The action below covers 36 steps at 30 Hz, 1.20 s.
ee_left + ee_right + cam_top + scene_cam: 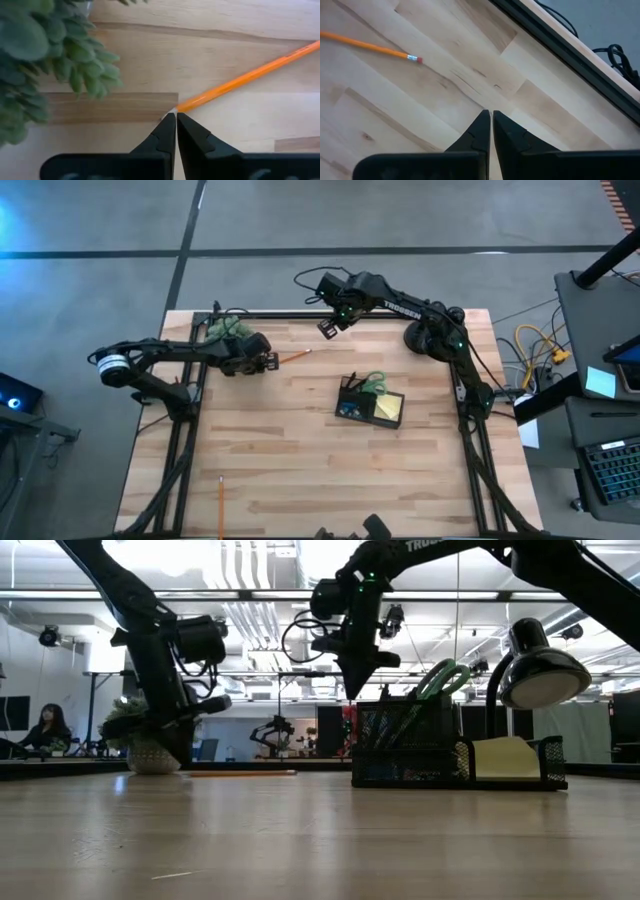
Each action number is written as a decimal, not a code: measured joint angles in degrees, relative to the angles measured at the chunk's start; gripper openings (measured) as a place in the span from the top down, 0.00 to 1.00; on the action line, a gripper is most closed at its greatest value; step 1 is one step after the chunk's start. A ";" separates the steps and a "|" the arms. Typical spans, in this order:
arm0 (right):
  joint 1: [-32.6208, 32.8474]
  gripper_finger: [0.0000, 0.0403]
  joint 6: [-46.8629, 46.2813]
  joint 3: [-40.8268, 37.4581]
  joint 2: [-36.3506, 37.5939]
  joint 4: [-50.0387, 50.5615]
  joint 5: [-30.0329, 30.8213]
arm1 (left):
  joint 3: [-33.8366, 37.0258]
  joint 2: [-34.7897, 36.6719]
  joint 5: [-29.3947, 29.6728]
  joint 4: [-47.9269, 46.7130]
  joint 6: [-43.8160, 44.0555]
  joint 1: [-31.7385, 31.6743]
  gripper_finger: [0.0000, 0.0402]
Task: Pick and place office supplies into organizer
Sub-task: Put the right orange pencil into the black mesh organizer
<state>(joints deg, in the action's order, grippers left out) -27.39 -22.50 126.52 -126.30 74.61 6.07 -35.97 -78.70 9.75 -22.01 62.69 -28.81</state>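
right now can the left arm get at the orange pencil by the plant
Probably yes. The left tool sits shut right at the sharpened tip of the orange wooden pencil lying flat on the pale wooden table. The bushy green plant stands beside it, not across the pencil. The tool would need to open first.

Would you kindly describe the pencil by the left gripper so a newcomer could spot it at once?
Start at the green plant in the table's far left corner. Just beside it, the shut left gripper meets the tip of an orange pencil lying flat. The other pencil lies alone at the near edge.
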 joint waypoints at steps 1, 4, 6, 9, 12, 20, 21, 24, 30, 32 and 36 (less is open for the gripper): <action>0.03 0.97 0.00 0.00 0.00 -0.01 0.00 | 0.00 0.00 0.03 0.02 -0.01 -0.05 1.00; 0.17 0.97 0.00 0.00 0.00 0.00 0.00 | 0.02 -0.55 0.27 0.06 -0.26 -0.06 1.00; 0.17 0.97 0.00 0.00 0.00 0.00 0.00 | 0.13 -1.09 0.30 0.06 -0.48 -0.06 1.00; 0.25 0.97 0.00 0.00 0.00 0.00 0.00 | 0.59 -1.79 0.40 0.46 -0.54 -0.06 1.00; 0.28 0.97 0.00 0.00 0.02 0.00 0.00 | 1.28 -2.01 0.89 1.27 -0.52 -0.06 1.00; 0.28 0.97 0.01 0.00 0.02 0.01 -0.01 | 2.58 -2.08 1.14 5.15 -0.43 -0.06 1.00; 0.28 0.97 0.02 0.00 0.02 0.00 -0.01 | 2.58 -2.08 1.13 5.15 -0.45 -0.06 1.00; 0.12 0.97 0.03 0.00 0.02 -0.06 -1.03 | 2.61 -2.10 1.10 5.18 -0.49 -0.08 1.00; -2.25 0.97 -0.24 -0.19 -2.97 -8.54 -25.13 | 2.87 -2.10 1.01 5.41 -1.46 -0.08 1.00; -2.24 0.97 1.26 -0.22 -4.23 -10.35 -24.73 | 2.89 -2.10 0.97 5.41 -1.56 -0.08 1.00; -1.07 0.92 13.35 -0.02 -5.31 -7.87 -23.34 | 2.89 -2.10 0.81 5.39 -1.99 -0.08 1.00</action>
<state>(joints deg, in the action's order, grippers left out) -28.46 -9.15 126.50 -131.61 66.74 -17.27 -33.08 -80.79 10.57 -16.62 60.70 -28.88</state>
